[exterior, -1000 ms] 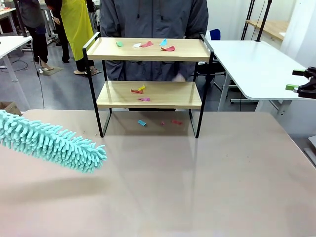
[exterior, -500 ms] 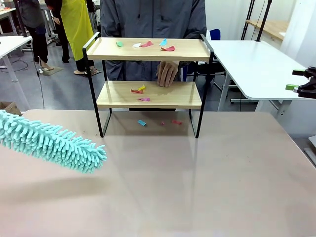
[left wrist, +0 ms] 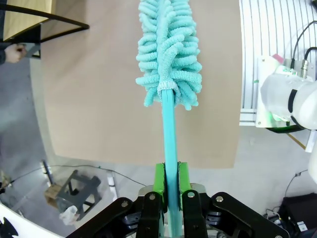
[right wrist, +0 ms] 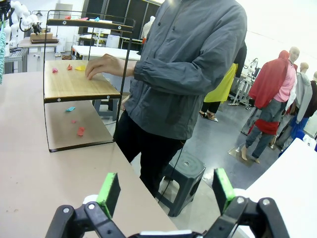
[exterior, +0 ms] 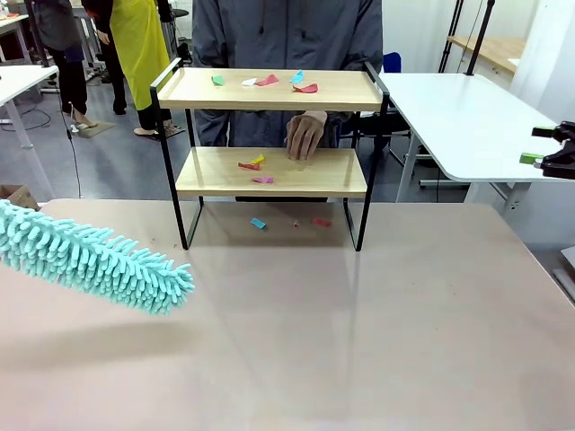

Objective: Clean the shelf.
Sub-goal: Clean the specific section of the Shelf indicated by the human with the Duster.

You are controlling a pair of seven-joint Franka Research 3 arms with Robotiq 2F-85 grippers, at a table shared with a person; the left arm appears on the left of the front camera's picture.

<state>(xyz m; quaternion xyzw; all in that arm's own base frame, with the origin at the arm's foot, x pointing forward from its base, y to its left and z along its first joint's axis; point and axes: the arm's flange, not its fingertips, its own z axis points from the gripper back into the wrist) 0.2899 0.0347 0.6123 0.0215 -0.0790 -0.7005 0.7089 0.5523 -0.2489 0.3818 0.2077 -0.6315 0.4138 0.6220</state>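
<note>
the shelf [exterior: 341, 90] stands upright at the far side of the tan worktop [exterior: 377, 341], roughly in the middle, and a person [exterior: 287, 31] in a grey jacket stands right behind it. coloured paper scraps [exterior: 269, 81] lie on its top board, a few more on the lower board, and some on the worktop underneath, between the black legs. the person's hand [exterior: 305, 135] reaches in between the two boards, fingers down on the lower one, just beside the scraps there. over on the left, the left gripper [left wrist: 170, 177] has its jaws clenched on the thin teal handle of a fluffy teal duster [exterior: 94, 258]. the duster's head hangs above the near left part of the worktop, tilted down toward the middle, well apart from the shelf. the right gripper [right wrist: 166, 191] sits off past the worktop's right edge, jaws released wide with nothing between the green pads [right wrist: 109, 191], looking toward the person and the end of the shelf.
</note>
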